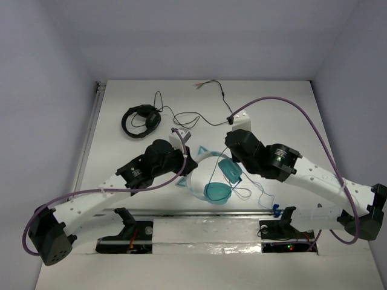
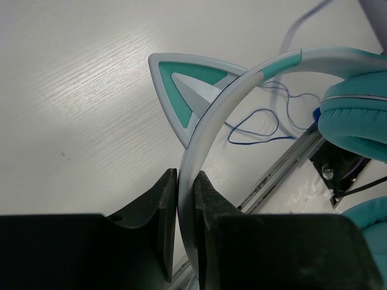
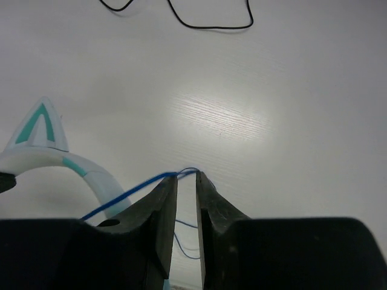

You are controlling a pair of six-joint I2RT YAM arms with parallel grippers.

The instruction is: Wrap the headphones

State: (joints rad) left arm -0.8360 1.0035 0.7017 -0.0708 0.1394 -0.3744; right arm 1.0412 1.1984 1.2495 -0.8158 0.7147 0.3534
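Left gripper (image 2: 185, 176) clamps headphones (image 2: 213, 112) (two cat ears (image 1: 203, 151)).

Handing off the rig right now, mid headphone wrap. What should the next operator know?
Left gripper: shut on the headband of the headphones, just below a cat ear.
Right gripper: jaws slightly apart, the blue cable lying across their tips; it looks unclamped.
Headphones sit between the arms; cable trails in loose loops toward the near edge.
Done: headband secured. Left: cable not yet wrapped.
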